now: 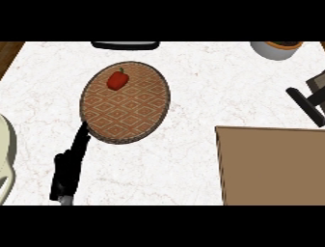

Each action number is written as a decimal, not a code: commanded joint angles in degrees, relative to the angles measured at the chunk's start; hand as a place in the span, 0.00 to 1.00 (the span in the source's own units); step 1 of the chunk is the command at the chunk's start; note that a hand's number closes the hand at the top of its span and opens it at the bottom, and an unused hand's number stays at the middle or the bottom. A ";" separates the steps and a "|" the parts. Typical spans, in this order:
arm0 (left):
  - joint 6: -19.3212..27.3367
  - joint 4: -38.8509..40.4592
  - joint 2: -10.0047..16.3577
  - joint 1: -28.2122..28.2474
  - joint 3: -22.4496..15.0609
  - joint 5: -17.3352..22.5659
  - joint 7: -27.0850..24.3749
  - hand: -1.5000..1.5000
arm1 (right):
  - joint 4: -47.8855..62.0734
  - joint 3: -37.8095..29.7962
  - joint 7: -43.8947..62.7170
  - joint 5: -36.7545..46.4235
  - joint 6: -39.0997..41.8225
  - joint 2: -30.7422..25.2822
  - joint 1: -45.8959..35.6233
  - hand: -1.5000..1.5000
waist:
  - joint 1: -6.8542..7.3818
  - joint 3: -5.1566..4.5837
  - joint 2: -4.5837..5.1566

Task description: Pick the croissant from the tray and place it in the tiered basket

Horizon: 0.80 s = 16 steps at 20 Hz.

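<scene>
Our left hand [69, 166] stretches out with straight fingers, holding nothing, its tips at the near-left rim of the woven tray [133, 113]. On the tray's far side we see a red pepper [118, 80], well apart from those fingertips. A black and wood-coloured object stands at the right edge. A cream basket [1, 140] sits left of the left hand.
</scene>
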 commanded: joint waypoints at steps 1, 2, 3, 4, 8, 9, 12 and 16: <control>1.50 0.17 -1.04 -0.06 -0.11 -0.96 1.30 0.50 | 7.86 2.27 -3.91 3.65 -3.92 3.09 -1.89 1.00 | -0.54 0.02 -0.03; -0.99 3.88 -0.36 -1.01 2.17 1.50 -1.91 0.50 | 7.92 3.96 -2.47 5.08 -4.07 4.44 -3.48 1.00 | -0.54 -0.04 0.03; -1.24 0.79 1.39 0.60 1.81 0.73 -0.37 0.50 | 11.70 3.37 -5.09 6.14 -6.07 3.71 -3.12 1.00 | -0.19 0.02 0.08; -1.29 1.54 0.21 -1.69 1.22 0.86 0.75 0.50 | 14.88 3.26 -5.21 6.83 -8.58 5.31 -3.83 1.00 | 0.37 0.03 0.43; -2.58 0.10 1.69 -0.20 2.06 1.49 2.03 0.50 | 21.27 1.48 -8.61 7.77 -11.03 4.54 -6.38 1.00 | -0.14 0.06 0.20; -0.77 -2.13 0.14 1.12 0.38 0.01 1.95 0.50 | 20.95 3.20 -8.08 9.04 -12.11 7.58 -5.93 1.00 | -0.27 0.06 0.03; -1.49 1.03 0.49 0.53 2.00 0.84 -0.43 0.50 | 24.76 -1.81 -7.46 5.96 -17.14 8.97 -8.09 1.00 | -0.08 0.07 0.23; -1.18 0.80 -0.22 1.68 1.14 0.24 -1.48 0.50 | 27.63 -9.34 -9.92 -1.06 -19.16 9.58 -8.07 0.00 | -0.32 0.14 0.17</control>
